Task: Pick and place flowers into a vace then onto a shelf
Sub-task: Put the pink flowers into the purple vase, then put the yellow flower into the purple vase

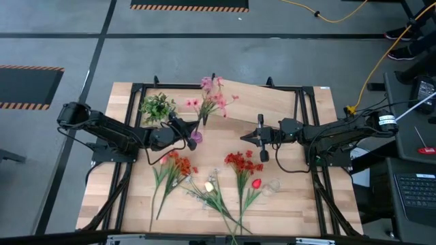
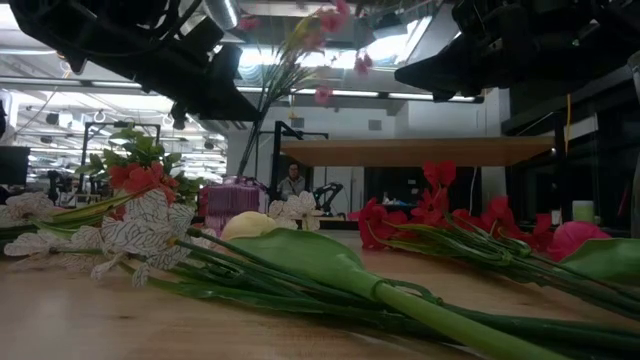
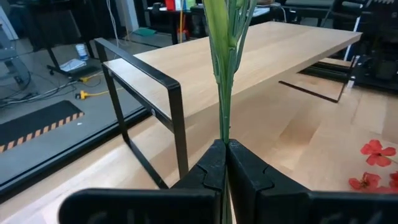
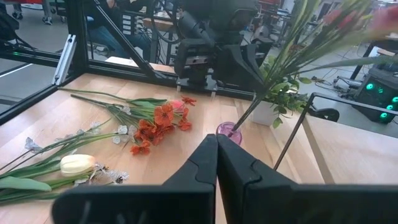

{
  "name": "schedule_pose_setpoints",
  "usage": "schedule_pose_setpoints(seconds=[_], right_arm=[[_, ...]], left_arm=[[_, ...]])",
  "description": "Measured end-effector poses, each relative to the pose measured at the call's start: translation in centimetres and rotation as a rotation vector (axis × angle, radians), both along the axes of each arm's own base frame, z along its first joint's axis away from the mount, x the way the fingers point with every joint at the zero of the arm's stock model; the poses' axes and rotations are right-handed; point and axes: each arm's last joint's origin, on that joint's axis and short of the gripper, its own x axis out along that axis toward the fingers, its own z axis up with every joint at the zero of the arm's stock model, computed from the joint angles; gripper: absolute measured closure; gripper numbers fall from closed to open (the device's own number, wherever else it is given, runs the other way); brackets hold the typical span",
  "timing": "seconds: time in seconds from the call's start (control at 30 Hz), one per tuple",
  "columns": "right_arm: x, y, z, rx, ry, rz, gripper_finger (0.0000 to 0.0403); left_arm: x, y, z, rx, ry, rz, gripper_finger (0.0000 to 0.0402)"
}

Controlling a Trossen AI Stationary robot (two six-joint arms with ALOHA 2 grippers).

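**Pink stems held at the vase mouth**

While the left gripper (image 3: 226, 163) pinches a bundle of thin green stems between its closed fingers, the pink flowers (image 1: 212, 95) fan out above the shelf (image 1: 262, 103), which stands along the table's far edge. In the right wrist view the lower ends of these stems seem to reach into the small purple vase (image 4: 228, 131), which stands on the table just in front of the shelf's left end. The step in hand appears to be seating this bunch in the vase; the next move probably calls for letting go without tipping the narrow vessel, then lifting vase and flowers onto the board.

The stems are smooth, waxy plastic, straight and ribbed; the blooms are thin, cloth-like petals. The shelf is a flat pale-wood board on slim black metal legs (image 3: 152, 109).

More flowers lie flat toward the table's near edge: an orange spray (image 1: 178, 165), a red spray (image 1: 243, 162), a cream tulip (image 4: 77, 165) and a white-veined spray (image 2: 140, 232). A bushy green plant (image 1: 157, 107) stands near the far left corner.

The right gripper (image 1: 261, 138) hovers mid-table, clenched on nothing.
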Motion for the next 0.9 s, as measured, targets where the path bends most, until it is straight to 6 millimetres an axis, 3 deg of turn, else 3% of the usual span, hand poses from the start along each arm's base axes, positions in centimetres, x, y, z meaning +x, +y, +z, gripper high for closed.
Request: schedule_pose_setpoints(seconds=[0.33, 0.9], right_arm=[[0.0, 0.0, 0.01, 0.0, -0.001, 0.0, 0.0393], [0.0, 0.0, 0.0, 0.0, 0.0, 0.0, 0.0393]], left_arm=[[-0.02, 0.01, -0.05, 0.004, 0.008, 0.0, 0.0383], [-0.4, 0.08, 0.85, 0.097, 0.041, -0.007, 0.0257]])
